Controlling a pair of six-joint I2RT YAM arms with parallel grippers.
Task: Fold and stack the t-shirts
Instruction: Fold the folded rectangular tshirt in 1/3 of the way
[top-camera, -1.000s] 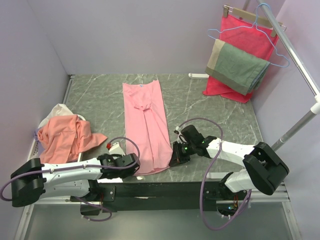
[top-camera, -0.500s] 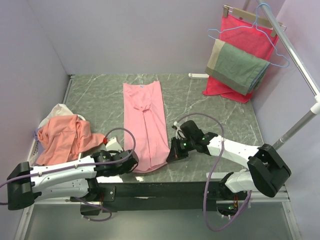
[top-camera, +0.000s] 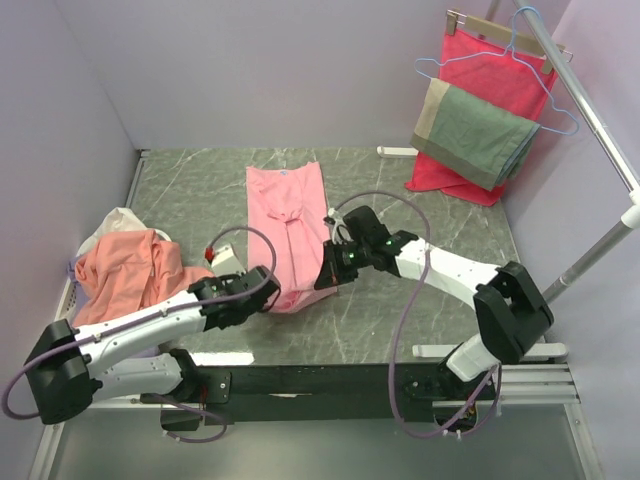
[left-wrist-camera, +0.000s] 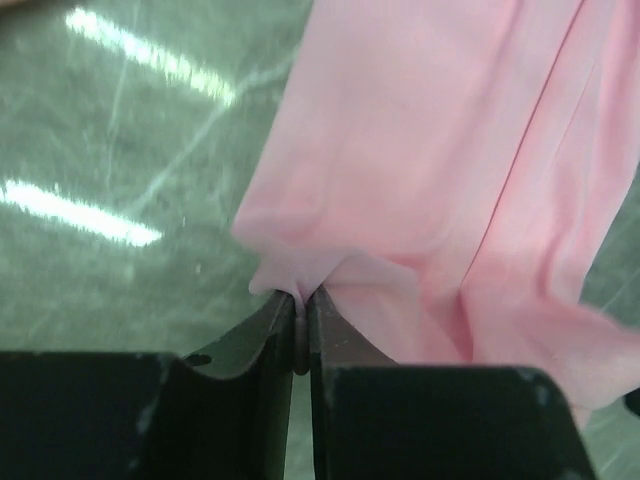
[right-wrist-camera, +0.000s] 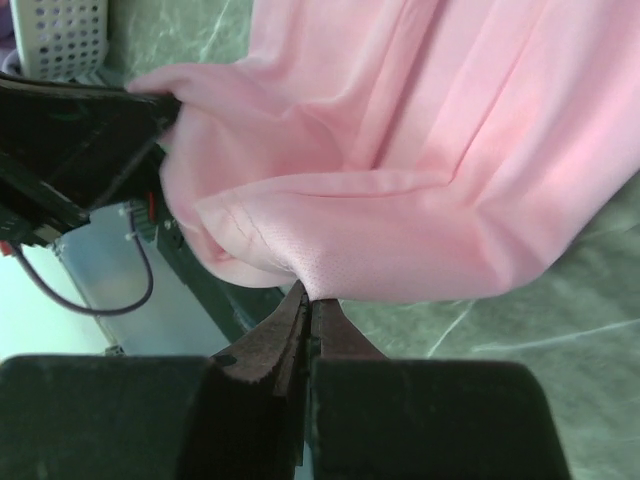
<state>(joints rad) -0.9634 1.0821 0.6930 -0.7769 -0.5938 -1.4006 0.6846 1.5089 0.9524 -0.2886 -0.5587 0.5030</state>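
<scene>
Light pink t-shirt (top-camera: 287, 225), narrowed into a long strip, lying down the middle of the grey marbled table (top-camera: 430, 210) with the collar toward the far wall; hem end no longer flat by the near edge as half a second back, but lifted and carried some way up the strip, shortening the length on show; clamped at the hem's left corner in the left gripper (left-wrist-camera: 302, 300), jaws pressed together on a small pinch of fabric; clamped likewise at the right corner in the right gripper (right-wrist-camera: 308, 298), closed on the stitched hem; hard to tell from above whether the raised fold already touches the layer beneath. Reads as the halving fold under way, perhaps a third of the travel made; calls next for carrying both corners level toward the collar, lest the fold land skewed. Well apart to the left, heaped, a salmon-orange t-shirt (top-camera: 130, 275) over a white t-shirt (top-camera: 115, 222), not yet folded; at the back right, a red cloth on a hanger (top-camera: 485, 75) with a grey-green and beige cloth (top-camera: 470, 135) draped across it.
</scene>
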